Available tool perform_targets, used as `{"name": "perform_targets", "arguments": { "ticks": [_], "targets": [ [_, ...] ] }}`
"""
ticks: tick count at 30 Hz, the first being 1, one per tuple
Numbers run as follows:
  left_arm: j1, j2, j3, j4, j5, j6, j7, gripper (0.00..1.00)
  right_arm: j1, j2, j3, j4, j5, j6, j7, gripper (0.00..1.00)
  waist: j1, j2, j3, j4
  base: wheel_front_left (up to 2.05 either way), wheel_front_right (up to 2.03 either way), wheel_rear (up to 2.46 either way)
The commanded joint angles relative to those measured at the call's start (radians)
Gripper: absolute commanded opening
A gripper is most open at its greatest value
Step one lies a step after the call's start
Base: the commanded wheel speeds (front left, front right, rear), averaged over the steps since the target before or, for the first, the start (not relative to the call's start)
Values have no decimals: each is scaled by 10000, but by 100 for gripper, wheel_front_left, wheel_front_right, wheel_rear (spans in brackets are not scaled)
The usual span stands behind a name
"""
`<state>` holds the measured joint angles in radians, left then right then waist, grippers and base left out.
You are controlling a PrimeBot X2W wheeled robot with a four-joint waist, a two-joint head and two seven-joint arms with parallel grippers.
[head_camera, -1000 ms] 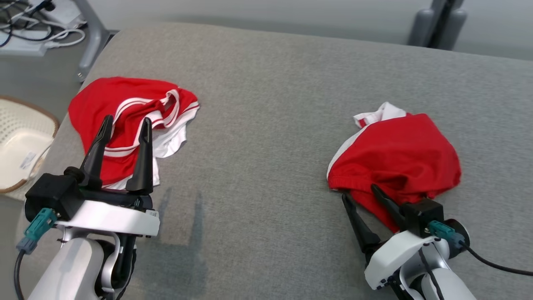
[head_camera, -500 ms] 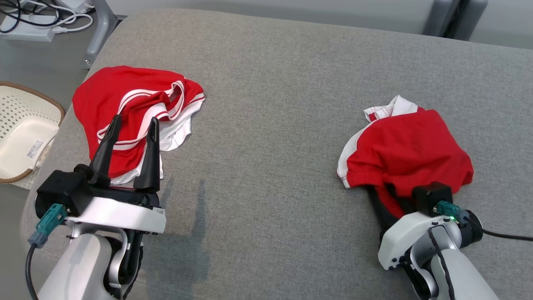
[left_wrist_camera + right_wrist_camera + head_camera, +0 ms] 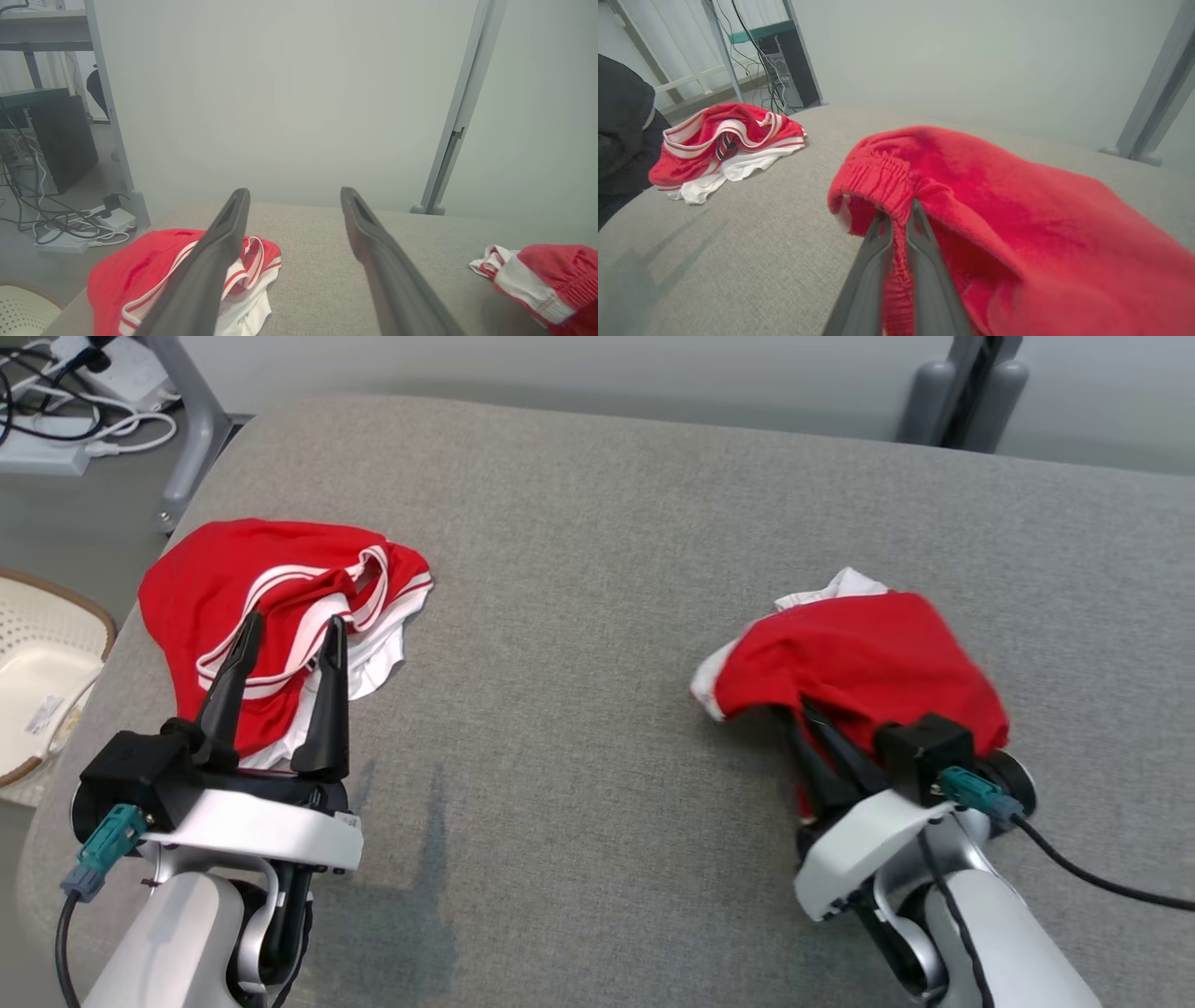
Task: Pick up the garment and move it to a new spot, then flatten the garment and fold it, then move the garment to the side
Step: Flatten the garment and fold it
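My right fingers pinch the waistband of the garment, well right of the striped pile — pick-up in hand — next, lift it clear; left fingers hang spread over that pile.

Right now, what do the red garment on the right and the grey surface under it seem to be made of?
The red garment looks like soft, matte knit cloth, perhaps synthetic sportswear: it drapes in folds and its edge is gathered as if elasticated. The grey surface looks like woven upholstery fabric over padding: flecked matte weave, rounded edges.
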<state>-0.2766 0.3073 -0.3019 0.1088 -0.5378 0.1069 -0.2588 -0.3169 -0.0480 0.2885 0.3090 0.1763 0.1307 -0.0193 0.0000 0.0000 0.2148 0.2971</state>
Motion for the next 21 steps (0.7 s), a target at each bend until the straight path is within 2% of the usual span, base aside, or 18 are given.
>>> {"name": "perform_targets", "arguments": {
  "ticks": [1, 7, 12, 16, 21],
  "targets": [
    [83, 83, 73, 2, 69, 68, -37, 100, 46, -46, 196, -420, 43, 1, 85, 0, 0, 0, -175, -176, 0, 0, 0],
    [286, 184, 149, -93, 46, 183, -11, 100, -245, -51, 1368, -2654, 682, 1, 552, 0, 0, 0, -524, -697, 0, 0, 0],
    [466, 321, 231, -270, 9, 299, 82, 100, -246, -54, 1588, -4308, 1831, 1, 899, 0, 0, 0, -673, -1232, 0, 0, 0],
    [605, 403, 274, -453, -42, 373, 137, 100, 604, -87, 727, -4912, 2824, -1, 1565, 0, 0, 0, -636, -1590, 0, 0, 0],
    [557, 458, 244, -590, -44, 374, 170, 100, 1884, -507, -1066, -4328, 2799, 1, 2257, 0, 0, 0, -418, -1890, 0, 0, 0]
  ]
}}
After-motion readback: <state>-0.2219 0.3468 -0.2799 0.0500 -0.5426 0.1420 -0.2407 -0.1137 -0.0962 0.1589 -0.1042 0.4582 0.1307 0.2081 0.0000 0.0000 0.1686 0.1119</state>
